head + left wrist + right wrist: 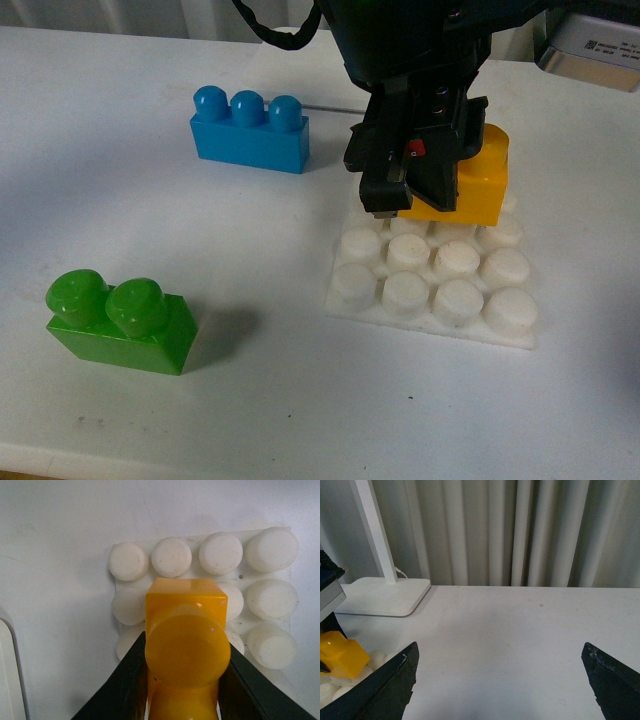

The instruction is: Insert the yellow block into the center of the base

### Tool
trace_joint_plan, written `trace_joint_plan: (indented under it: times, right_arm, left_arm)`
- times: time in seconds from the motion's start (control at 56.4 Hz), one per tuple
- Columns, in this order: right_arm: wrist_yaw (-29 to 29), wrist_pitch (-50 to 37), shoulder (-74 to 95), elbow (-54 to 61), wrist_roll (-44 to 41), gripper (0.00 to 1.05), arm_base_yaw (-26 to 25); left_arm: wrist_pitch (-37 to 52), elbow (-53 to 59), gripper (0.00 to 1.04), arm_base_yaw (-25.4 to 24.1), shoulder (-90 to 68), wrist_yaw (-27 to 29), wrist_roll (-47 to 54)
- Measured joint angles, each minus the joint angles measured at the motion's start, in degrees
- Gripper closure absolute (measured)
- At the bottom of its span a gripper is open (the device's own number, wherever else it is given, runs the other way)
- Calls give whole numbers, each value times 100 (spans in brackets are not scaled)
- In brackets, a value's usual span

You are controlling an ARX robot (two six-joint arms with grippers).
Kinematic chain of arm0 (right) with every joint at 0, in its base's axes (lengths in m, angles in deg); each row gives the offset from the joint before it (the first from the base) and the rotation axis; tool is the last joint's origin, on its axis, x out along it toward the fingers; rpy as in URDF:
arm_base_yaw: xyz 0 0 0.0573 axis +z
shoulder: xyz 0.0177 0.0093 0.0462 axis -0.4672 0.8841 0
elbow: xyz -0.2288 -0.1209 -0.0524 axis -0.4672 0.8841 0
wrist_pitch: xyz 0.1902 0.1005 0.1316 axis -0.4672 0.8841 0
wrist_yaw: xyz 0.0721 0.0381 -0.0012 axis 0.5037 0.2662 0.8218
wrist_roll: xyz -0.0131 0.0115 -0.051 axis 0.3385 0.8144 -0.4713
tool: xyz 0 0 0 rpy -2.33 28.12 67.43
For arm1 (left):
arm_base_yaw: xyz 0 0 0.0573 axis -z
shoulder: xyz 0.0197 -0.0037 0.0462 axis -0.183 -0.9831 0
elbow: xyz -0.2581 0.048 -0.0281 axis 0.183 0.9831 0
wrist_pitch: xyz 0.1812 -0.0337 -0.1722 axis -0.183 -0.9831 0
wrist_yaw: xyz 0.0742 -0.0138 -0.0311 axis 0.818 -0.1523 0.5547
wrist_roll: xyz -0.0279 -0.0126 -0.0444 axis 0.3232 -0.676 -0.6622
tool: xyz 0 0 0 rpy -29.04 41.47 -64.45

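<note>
My left gripper is shut on the yellow block and holds it over the far rows of the white studded base, tilted, low over the studs; I cannot tell if it touches them. In the left wrist view the yellow block sits between the two black fingers, with the base's studs around and under it. My right gripper is open and empty above bare white table; the yellow block and a few base studs show at that view's edge.
A blue three-stud brick stands behind and left of the base. A green two-stud brick stands at the front left. A white lamp base with a pole stands near a curtain. The grey box at the far right is the camera on my left arm.
</note>
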Motion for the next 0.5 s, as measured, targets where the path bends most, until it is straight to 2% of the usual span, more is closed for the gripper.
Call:
trace_joint_plan:
  times: [0.497]
  right_arm:
    - [-2, 0, 0, 0, 0, 9, 0]
  left_arm:
    - [111, -20, 73, 9, -203, 160, -11]
